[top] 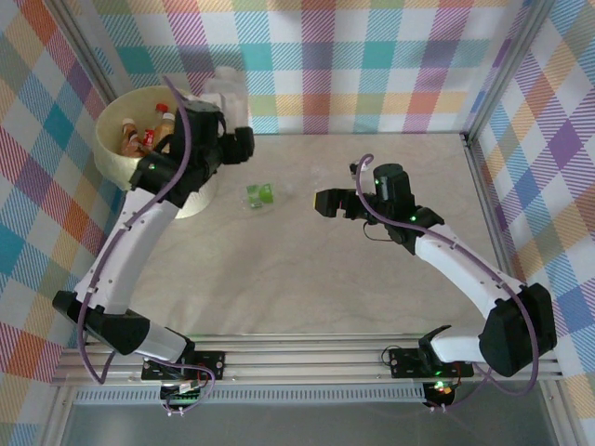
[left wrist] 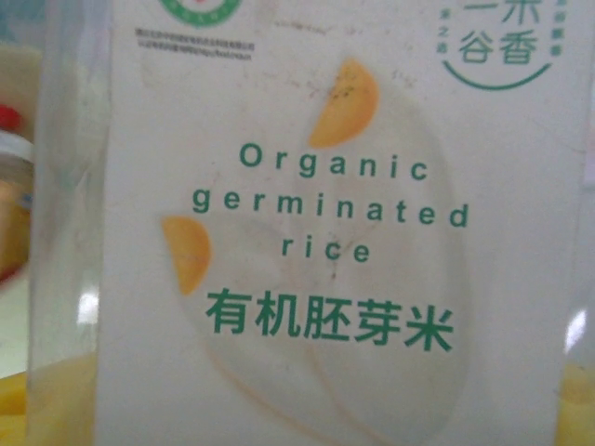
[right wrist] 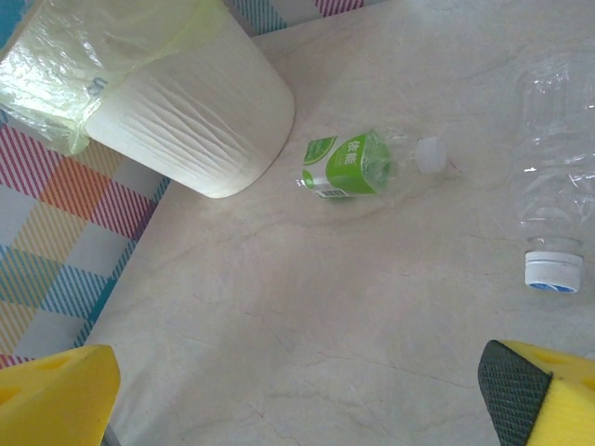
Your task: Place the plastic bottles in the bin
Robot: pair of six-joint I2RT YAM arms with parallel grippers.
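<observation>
left gripper (top: 229,116) is seen raised over the far-right rim of the round pale-yellow plastic bin (top: 110,160), which stands in the far-left corner of the pale marbled table (top: 372,279). a white-labelled clear plastic bottle (top: 226,91) is held in this gripper. in the left wrist view its label, printed "organic germinated rice" in green with orange wedges, is pressed close to the lens, and a yellow finger pad (left wrist: 19,409) is noted at each lower corner, so the jaws are judged clamped on the bottle. inside the bin, several clear bottles (top: 149,130) are seen lying on the liner. right gripper (top: 325,203) is recorded over the middle of the table, well apart from the bin. in the right wrist view its 2 yellow pads (right wrist: 56,395) are set wide apart with bare table between them and nothing gripped. 1 crushed green-labelled clear plastic bottle (right wrist: 346,165) is lying on its side on the table, near the ribbed white lower body of the bin but not touching it. 1 unlabelled clear plastic bottle with a white cap (right wrist: 556,158) is lying at the right edge of the right wrist view, cap toward the camera, apart from the green one.
</observation>
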